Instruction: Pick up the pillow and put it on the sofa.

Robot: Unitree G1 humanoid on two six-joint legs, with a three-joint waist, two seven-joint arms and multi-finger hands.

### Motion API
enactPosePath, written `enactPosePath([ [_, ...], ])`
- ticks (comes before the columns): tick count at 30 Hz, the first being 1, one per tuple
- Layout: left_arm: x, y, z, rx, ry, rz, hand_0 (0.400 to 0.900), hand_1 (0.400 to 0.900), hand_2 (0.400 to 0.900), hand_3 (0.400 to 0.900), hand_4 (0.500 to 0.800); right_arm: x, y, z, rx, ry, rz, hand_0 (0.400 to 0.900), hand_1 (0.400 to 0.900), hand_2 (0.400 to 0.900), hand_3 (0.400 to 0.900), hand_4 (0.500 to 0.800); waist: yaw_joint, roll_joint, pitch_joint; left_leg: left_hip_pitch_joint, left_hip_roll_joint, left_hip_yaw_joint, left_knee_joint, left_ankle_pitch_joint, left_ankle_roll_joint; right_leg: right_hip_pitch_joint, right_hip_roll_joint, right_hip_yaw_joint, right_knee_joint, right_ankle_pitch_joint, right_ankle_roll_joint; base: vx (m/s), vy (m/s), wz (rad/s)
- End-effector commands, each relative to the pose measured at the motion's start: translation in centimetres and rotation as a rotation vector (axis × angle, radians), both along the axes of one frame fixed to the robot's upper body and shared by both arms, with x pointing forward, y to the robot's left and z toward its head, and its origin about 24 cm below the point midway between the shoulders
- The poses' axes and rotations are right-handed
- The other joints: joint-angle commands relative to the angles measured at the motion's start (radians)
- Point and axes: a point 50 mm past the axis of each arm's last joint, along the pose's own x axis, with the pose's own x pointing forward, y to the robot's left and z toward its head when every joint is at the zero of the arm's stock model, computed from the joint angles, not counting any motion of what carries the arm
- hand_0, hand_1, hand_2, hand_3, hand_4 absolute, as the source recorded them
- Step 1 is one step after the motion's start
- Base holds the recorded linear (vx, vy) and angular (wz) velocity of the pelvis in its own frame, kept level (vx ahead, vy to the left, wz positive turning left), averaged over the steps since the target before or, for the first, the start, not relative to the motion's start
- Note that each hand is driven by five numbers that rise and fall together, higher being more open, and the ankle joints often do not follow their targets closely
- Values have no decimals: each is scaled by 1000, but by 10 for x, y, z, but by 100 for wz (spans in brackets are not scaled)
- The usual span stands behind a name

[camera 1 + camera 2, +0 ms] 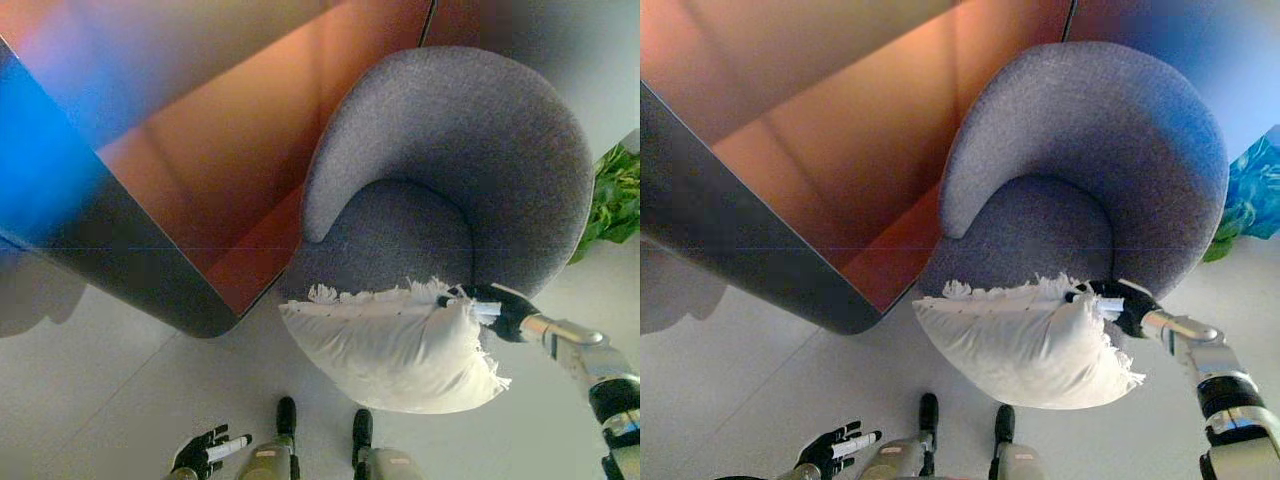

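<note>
The robot's right hand (497,308) is pinching the upper right corner of the plump white fringed fabric pillow (390,345), fingers curled round the edge, probably because the corner gives the firmest grip on soft stuffing. The pillow is hanging just in front of the round grey upholstered tub sofa (470,165), its fringed top edge overlapping the front of the seat, so it looks ready to be carried onto the cushion. The left hand (830,450) is idling well below and left of the sofa, fingers spread and holding nothing.
</note>
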Motion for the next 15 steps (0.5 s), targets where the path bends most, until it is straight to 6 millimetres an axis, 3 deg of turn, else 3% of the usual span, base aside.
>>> enactPosePath([
  [1,-30,15,-3,71,127,-6,900,900,900,900,800,44,-13,142,90,-461,-3,400,400,400,400,500,49,-44,-132,81,-5,37,39,-170,-42,-9,3,-30,72,-57,41,144,-59,7],
  [8,-50,27,-2,112,193,-4,900,900,900,900,800,43,-44,187,156,-477,-182,400,400,400,400,500,90,-78,-153,100,3,26,42,-177,-40,27,18,-36,53,-53,39,133,-73,10],
  [15,-58,36,0,152,218,14,900,900,900,900,800,49,-48,218,159,-505,-334,400,400,400,400,500,120,-88,-140,81,0,-3,39,-170,-43,25,27,-33,38,-51,31,75,-68,12],
])
